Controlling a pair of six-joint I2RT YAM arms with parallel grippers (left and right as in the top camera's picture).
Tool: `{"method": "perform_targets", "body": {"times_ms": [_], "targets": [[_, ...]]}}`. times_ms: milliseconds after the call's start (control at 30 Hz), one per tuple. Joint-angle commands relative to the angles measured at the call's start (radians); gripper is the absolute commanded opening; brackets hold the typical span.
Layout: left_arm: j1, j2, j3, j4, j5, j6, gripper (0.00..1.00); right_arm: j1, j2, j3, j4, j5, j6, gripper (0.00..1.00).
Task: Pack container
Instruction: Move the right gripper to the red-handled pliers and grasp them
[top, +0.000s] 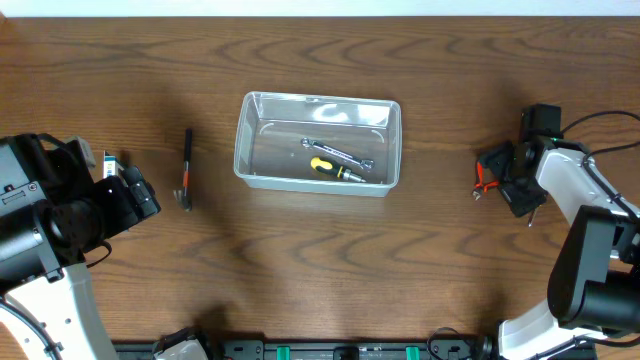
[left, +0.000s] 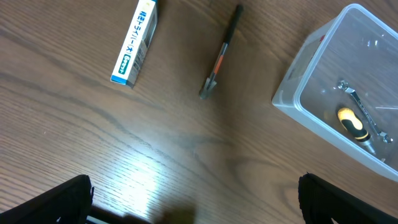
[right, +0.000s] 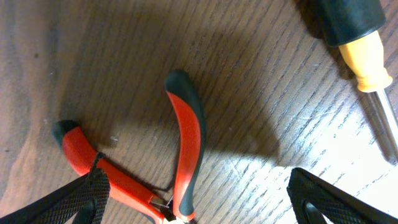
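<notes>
Container: we note the clear rectangular plastic bin (top: 270, 150) mid-table, holding a silver metal wrench (top: 338, 155) and a yellow-and-black screwdriver (top: 335, 170).
Left gripper (left: 199, 205): jaws spread over the brown wooden table (left: 124, 143).
Right gripper (right: 202, 199): jaws spread above red-handled pliers (right: 186, 137).

- Dark brown wooden table (top: 320, 260) with wavy, streaked grain, filling nearly the whole overhead view.
- Thin pale strip (top: 320, 6) along the table's far edge.
- Soft whitish glare (left: 146, 186) on the matte tabletop, left wrist view.
</notes>
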Motion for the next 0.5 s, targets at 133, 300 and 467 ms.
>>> {"method": "perform_targets", "body": {"times_ms": [133,300,467], "targets": [[0.004,-0.003,0.013,-0.003,0.003,0.014,0.98,-0.006,0.06,-0.006,0.013,0.026,0.032,0.94],[0.004,-0.003,0.013,-0.004,0.003,0.014,0.98,-0.006,0.079,-0.006,0.023,0.026,0.031,0.94],[0.004,-0.003,0.013,-0.003,0.003,0.014,0.98,-0.006,0.08,-0.006,0.032,0.018,0.031,0.89]]}}
